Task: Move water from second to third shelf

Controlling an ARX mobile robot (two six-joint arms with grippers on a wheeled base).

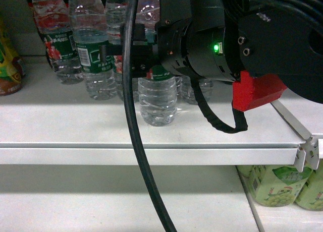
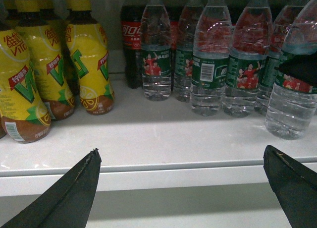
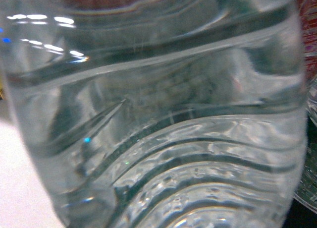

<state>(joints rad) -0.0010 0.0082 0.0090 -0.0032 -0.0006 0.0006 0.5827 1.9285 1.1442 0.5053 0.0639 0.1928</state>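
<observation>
White store shelving fills the head and left wrist views, its upper shelf [image 1: 75, 126] lit and its front lip running across the head picture. On the right, the right gripper [image 1: 151, 65] reaches in at label height on the water bottle [image 1: 158, 102] that stands alone toward the front of that shelf, ahead of the row of like bottles [image 2: 213, 54]. Its fingers are hidden behind the black wrist housing, so I cannot tell from the head view how tightly they sit; the right wrist camera shows only ribbed clear plastic pressed up close and filling the frame, which suggests the jaws are around the bottle, though the grip itself is not visible. In the left wrist view a dark shape overlaps that bottle's green label at the right edge. A black cable [image 1: 136, 156] hangs down across the shelf front. The left gripper [image 2: 183, 188] hangs below the shelf edge with its two dark fingers [image 2: 74, 193] spread wide apart and nothing between them. Behind the water row stand dark cola bottles [image 2: 132, 44], and to the left are yellow drink bottles [image 2: 91, 59]. Green cans [image 1: 275, 186] sit on the shelf below at the right.
</observation>
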